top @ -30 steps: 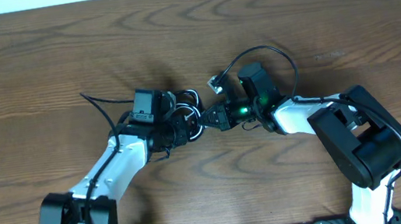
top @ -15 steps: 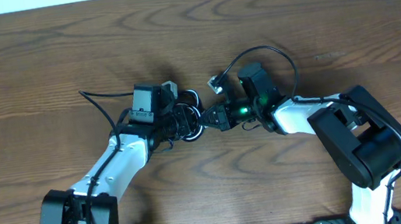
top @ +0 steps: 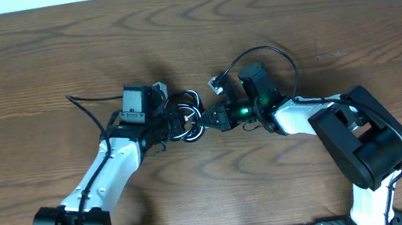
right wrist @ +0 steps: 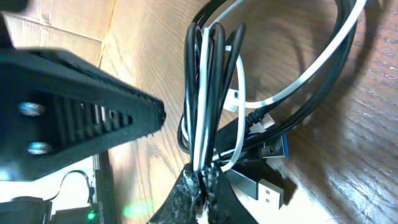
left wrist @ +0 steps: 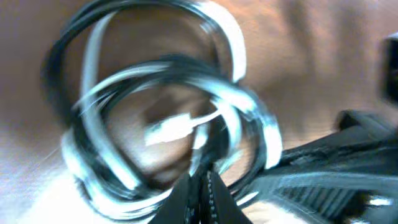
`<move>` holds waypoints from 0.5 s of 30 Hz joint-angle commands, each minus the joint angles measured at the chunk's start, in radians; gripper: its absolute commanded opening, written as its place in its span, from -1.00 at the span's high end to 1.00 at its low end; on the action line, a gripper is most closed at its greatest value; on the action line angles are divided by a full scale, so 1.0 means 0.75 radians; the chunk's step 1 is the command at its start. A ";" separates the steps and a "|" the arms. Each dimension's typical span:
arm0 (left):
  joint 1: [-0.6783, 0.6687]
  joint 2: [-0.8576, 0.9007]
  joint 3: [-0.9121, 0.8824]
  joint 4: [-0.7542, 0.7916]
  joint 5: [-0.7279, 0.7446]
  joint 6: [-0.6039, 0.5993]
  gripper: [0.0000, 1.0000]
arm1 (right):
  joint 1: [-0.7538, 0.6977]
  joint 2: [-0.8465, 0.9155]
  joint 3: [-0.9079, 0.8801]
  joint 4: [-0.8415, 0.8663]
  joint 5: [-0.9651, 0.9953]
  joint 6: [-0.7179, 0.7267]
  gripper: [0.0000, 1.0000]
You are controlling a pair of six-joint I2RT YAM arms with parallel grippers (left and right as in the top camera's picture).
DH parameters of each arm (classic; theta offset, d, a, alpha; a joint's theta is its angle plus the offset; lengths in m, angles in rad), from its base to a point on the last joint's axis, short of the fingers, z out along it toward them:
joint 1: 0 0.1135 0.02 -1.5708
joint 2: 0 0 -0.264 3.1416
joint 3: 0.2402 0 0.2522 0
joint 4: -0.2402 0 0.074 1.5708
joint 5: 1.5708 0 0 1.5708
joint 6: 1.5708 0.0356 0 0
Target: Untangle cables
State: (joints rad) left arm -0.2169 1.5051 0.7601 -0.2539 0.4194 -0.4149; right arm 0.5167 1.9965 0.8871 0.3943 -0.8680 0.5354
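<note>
Left gripper and right gripper each pinch tight on strands of the cables — a black-and-white coil between them, mid table — likely so opposing pulls loosen it.

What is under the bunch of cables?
The brown wooden table shows through the loops of the cables. Two plug ends poke out beneath the cords, near the right pincer pinching them. Whatever lies under the tight middle is hidden.
</note>
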 commanded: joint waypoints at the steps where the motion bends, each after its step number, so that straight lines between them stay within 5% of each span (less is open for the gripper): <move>1: 0.007 -0.010 0.023 -0.137 -0.256 -0.049 0.85 | 0.012 0.016 0.011 0.003 -0.017 -0.027 0.67; 7: 0.007 -0.009 -0.017 -0.199 -0.293 -0.058 0.84 | 0.012 0.016 0.011 0.003 0.033 -0.027 -0.15; 15: 0.005 0.024 -0.026 -0.183 -0.291 -0.139 0.43 | 0.010 0.016 0.011 0.010 0.154 -0.027 -0.48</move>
State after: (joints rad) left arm -0.2169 1.5055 0.7574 -0.3927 0.2241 -0.4911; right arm 0.5167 1.9965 0.8871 0.3946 -0.8162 0.5228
